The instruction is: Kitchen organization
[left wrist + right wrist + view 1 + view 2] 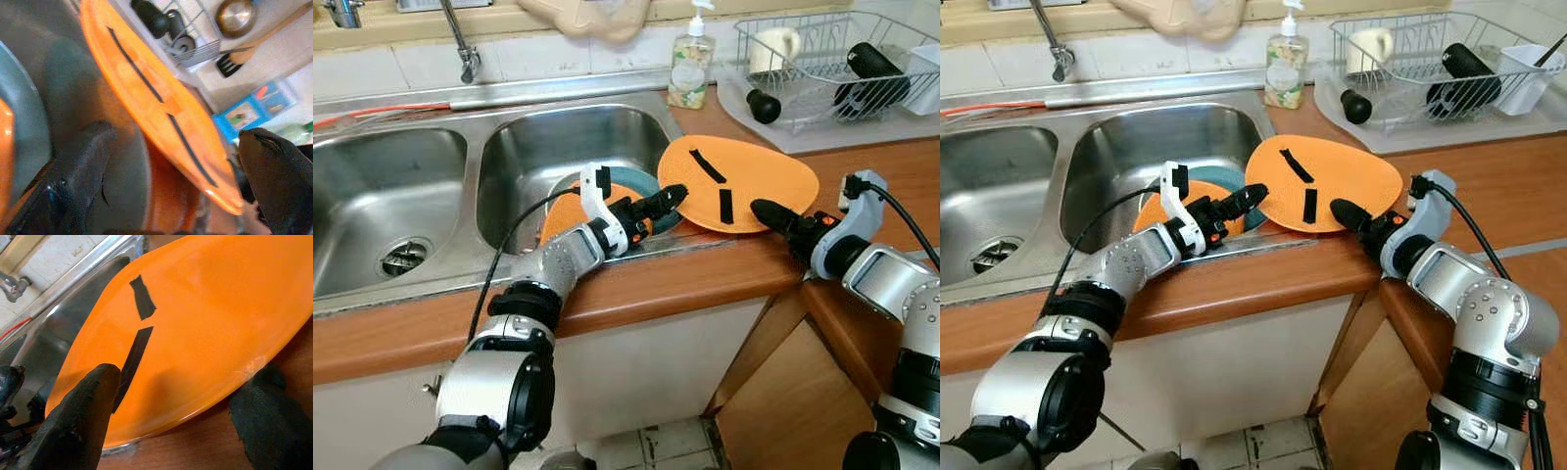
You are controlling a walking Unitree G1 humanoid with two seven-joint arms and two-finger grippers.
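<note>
An orange plate (734, 181) with black tape strips lies tilted on the wooden counter (636, 284), its left edge over the rim of the right sink basin (558, 137). My left gripper (661, 203) reaches over the basin's front rim to the plate's left edge, fingers open. My right gripper (188, 374) is at the plate's front right rim, open, with one finger (83, 416) over the plate and the other (269, 421) on the counter below the rim. A teal plate (646, 181) and a second orange plate (563, 215) lean inside the basin behind my left wrist.
A soap bottle (690, 64) stands behind the plate. A wire dish rack (832, 59) with a mug and black items sits on a grey mat at the back right. The tap (462, 44) hangs over the left basin (382, 206). The cabinet doors (783, 392) below the counter are shut.
</note>
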